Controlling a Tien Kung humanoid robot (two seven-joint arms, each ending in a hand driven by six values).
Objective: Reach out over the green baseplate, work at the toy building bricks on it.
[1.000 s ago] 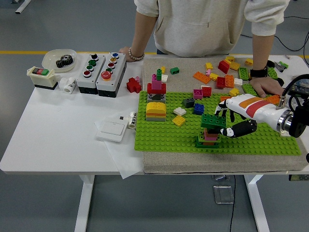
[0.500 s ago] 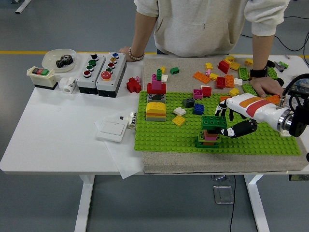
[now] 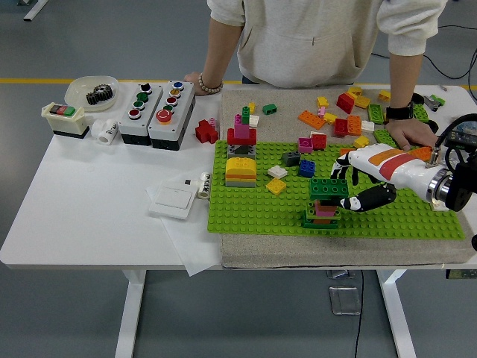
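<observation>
Hardly anything is changing since the earlier pictures: the right hand (image 3: pixel 356 188) is shifting only a touch, and the dark green brick (image 3: pixel 329 187) it is gripping is still sitting at the top of the small brick stack (image 3: pixel 322 211). That stack is standing near the near edge of the green baseplate (image 3: pixel 253 209), right of its middle. The hand is reaching in from the right, its white and orange shell lying over the right part of the plate, its black fingers (image 3: pixel 373 200) closing around the right side of the dark green brick; the thumb side is showing below and the other fingers behind it.

On the left part of the plate a yellow, orange and grey stack (image 3: pixel 241 171) is standing, with a red and pink stack (image 3: pixel 241 131) at the far left corner. Small bricks are lying between them and the hand, among them a blue brick (image 3: pixel 307 168) and a yellow tile (image 3: pixel 276 186). Loose bricks (image 3: pixel 350 112) are lying scattered on the cloth mat (image 3: pixel 298 253) beyond the plate.

A person is standing at the far side, one hand (image 3: pixel 412 133) resting flat on the mat near the far right corner of the plate, the other hand (image 3: pixel 200 80) leaning on the table by the button boxes (image 3: pixel 155 106). The left arm is not showing.
</observation>
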